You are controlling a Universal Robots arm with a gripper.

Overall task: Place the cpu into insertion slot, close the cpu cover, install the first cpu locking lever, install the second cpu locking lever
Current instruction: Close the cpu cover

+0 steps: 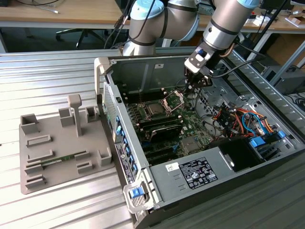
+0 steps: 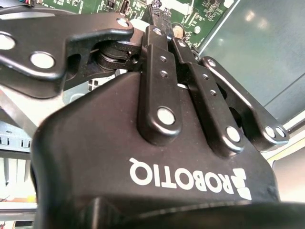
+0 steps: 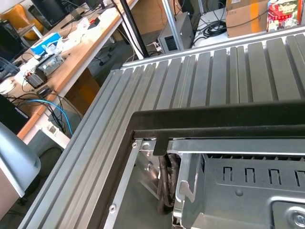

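While the black gripper (image 1: 190, 86), pinched closed (nothing visibly held), hovers near the raised square silver cpu cover (image 1: 174, 99), a glancing push may slip off.

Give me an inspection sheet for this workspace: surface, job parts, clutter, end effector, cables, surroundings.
Surface: ribbed metal table, with an open computer case lying on it.
Job's things: socket on the green board, and a grey square chip appears to sit in it. The cover is tilted up, not closed.
Clutter: grey fixture tray on the table, at the exterior view's left of the case.
End effector: low inside the case, close beside the raised cover; contact cannot be told.
Cables: orange, red and blue cable bundle inside the case, apart from the socket.
Surroundings: wooden benches behind the table.
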